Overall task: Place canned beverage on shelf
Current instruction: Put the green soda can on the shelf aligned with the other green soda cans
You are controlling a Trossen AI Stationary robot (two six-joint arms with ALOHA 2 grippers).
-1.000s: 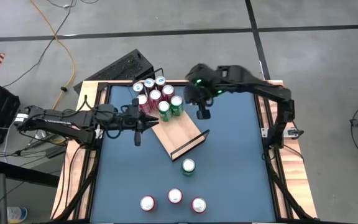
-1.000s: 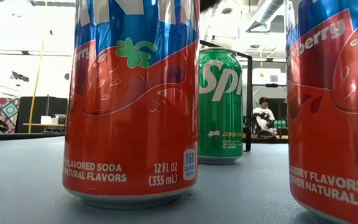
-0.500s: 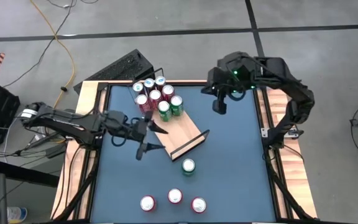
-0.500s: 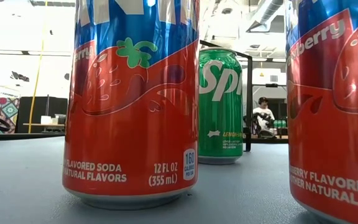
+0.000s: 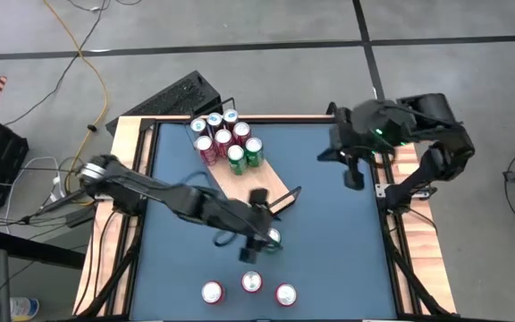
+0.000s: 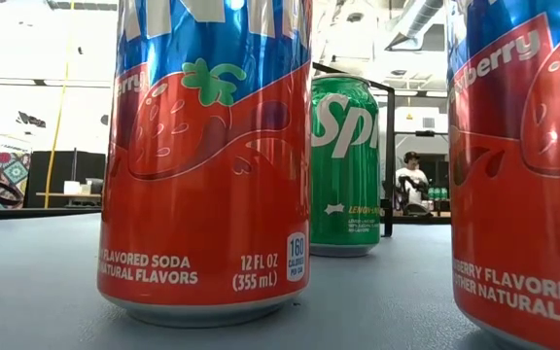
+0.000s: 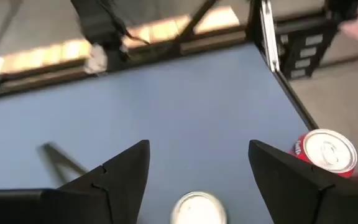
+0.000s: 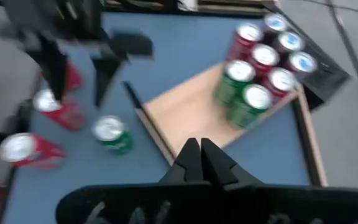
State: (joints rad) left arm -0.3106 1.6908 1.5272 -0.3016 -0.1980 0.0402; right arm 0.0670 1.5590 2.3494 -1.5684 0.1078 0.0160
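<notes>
The left gripper [image 5: 256,240] hangs in the lower middle of the high view, right over the green can [image 5: 272,239] that stands alone on the blue table [image 5: 329,233], just below the shelf's [image 5: 256,186] lower black rail. In the left wrist view its fingers [image 7: 124,168] are spread wide with the can's silver top [image 7: 197,208] between them, and nothing is grasped yet.

The job now looks like a descent and pinch. It would go best if the gripper dropped straight down until the fingers bracket the can's body, stayed centred so neither finger tips it, then closed below the rim.

Eight cans [image 5: 226,139] already crowd the shelf's upper-left end, so the bare wood toward its lower right is the likely spot. Three red cans [image 5: 250,286] wait near the bottom edge.

The right gripper [image 5: 353,175] waits at the right side, its fingers [image 8: 199,163] pressed together and holding nothing.
</notes>
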